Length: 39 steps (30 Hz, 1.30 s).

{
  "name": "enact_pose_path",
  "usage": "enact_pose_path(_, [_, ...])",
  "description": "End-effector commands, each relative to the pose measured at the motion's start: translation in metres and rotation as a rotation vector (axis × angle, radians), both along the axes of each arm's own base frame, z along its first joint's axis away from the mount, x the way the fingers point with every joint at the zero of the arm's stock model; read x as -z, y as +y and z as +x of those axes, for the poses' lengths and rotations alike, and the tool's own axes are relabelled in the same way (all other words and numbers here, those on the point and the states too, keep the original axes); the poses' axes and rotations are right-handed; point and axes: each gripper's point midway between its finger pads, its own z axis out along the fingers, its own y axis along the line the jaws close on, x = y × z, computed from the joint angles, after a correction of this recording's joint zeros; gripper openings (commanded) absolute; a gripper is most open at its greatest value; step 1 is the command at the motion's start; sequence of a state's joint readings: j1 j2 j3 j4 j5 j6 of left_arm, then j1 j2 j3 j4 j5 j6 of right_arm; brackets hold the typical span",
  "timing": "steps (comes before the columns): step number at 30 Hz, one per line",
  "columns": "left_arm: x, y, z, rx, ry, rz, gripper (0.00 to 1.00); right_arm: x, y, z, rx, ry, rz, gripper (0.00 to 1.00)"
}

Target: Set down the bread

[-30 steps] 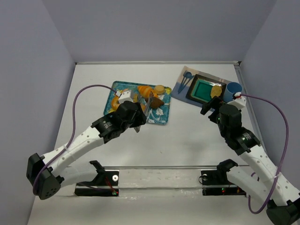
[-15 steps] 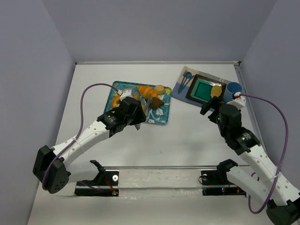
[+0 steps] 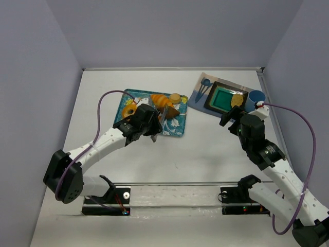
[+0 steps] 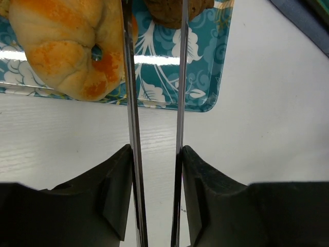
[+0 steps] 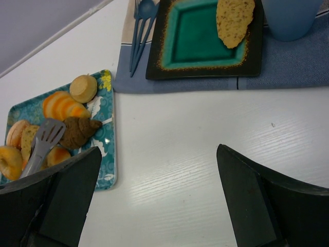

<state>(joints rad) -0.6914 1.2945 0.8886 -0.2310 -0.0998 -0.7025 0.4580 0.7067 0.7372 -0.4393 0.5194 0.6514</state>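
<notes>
Left wrist view gives us the jaws of the left gripper (image 4: 156,152) pinched on the metal tongs (image 4: 131,103), whose close-set blades reach over the teal tray (image 4: 205,77) between an orange roll (image 4: 61,46) and a brown croissant (image 4: 164,10). Whether they pinch either we cannot tell. On the right gripper (image 5: 159,150) the jaws gape wide, holding nothing, above the tabletop (image 5: 180,123).

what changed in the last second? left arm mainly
The left gripper, shut on the tongs, reached slightly farther over the tray as its arm stretched out, uncovering an orange roll at the tray's left end. The tong tips remain by the dark croissant, with nothing picked up. The right gripper stayed open. The plate and cup did not move.
</notes>
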Motion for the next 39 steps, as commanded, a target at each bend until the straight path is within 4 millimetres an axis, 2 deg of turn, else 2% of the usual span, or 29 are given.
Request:
enact_pose_path(1, [-0.024,-0.013,0.011,0.033,-0.06,-0.059,0.42,-0.01,-0.002,0.004,0.018,-0.047,0.004,1.0])
enact_pose_path(6, [-0.036,-0.012,0.005,0.038,-0.073,-0.096,0.2,-0.012,-0.004,0.003,0.024,-0.055,0.007,1.0])
enact_pose_path(7, [-0.044,-0.011,0.002,0.038,-0.091,-0.113,0.17,-0.012,-0.004,0.003,0.026,-0.054,0.007,1.0])
enact_pose_path(10, [-0.057,-0.008,-0.002,0.039,-0.118,-0.141,0.11,-0.013,-0.004,0.002,0.026,-0.056,0.007,1.0])
enact_pose_path(13, [-0.081,-0.008,-0.005,0.053,-0.168,-0.183,0.05,-0.014,-0.004,0.002,0.026,-0.062,0.012,1.0])
enact_pose_path(14, [-0.097,-0.011,-0.005,0.073,-0.209,-0.208,0.06,-0.014,-0.003,0.002,0.019,-0.062,0.015,1.0])
enact_pose_path(16, [-0.113,-0.017,-0.004,0.103,-0.252,-0.233,0.06,-0.016,0.0,0.002,0.006,-0.067,0.021,1.0])
enact_pose_path(17, [-0.13,-0.024,0.001,0.115,-0.294,-0.254,0.05,-0.018,0.001,0.003,-0.005,-0.077,0.023,1.0])
enact_pose_path(19, [-0.142,-0.04,0.002,0.182,-0.326,-0.273,0.05,-0.02,0.006,0.003,-0.031,-0.088,0.028,1.0])
enact_pose_path(22, [-0.146,-0.058,0.015,0.214,-0.328,-0.249,0.05,-0.024,0.004,0.001,-0.03,-0.103,0.029,1.0])
enact_pose_path(23, [-0.137,-0.065,0.019,0.227,-0.306,-0.235,0.05,-0.026,0.004,0.0,-0.03,-0.11,0.032,1.0])
enact_pose_path(25, [-0.147,-0.076,0.023,0.266,-0.329,-0.238,0.05,-0.029,0.002,-0.002,-0.029,-0.125,0.042,1.0])
enact_pose_path(29, [-0.173,-0.119,0.037,0.37,-0.399,-0.313,0.05,-0.033,-0.001,-0.005,-0.018,-0.148,0.052,1.0])
enact_pose_path(31, [-0.177,-0.137,0.041,0.42,-0.403,-0.332,0.05,-0.035,-0.001,-0.005,-0.016,-0.153,0.054,1.0])
enact_pose_path(32, [-0.161,-0.149,0.047,0.442,-0.376,-0.317,0.05,-0.035,-0.002,-0.005,-0.015,-0.155,0.055,1.0])
enact_pose_path(33, [-0.175,-0.162,0.047,0.487,-0.394,-0.348,0.06,-0.036,-0.001,-0.006,-0.016,-0.156,0.056,1.0])
enact_pose_path(34, [-0.175,-0.17,0.051,0.495,-0.398,-0.346,0.05,-0.036,-0.001,-0.006,-0.017,-0.157,0.057,1.0])
enact_pose_path(35, [-0.17,-0.185,0.056,0.532,-0.386,-0.353,0.05,-0.036,-0.001,-0.006,-0.017,-0.159,0.057,1.0])
enact_pose_path(37, [-0.165,-0.202,0.054,0.59,-0.365,-0.372,0.05,-0.035,-0.002,-0.005,-0.013,-0.156,0.053,1.0])
enact_pose_path(39, [-0.153,-0.221,0.062,0.622,-0.334,-0.379,0.05,-0.035,-0.003,-0.005,-0.009,-0.157,0.052,1.0])
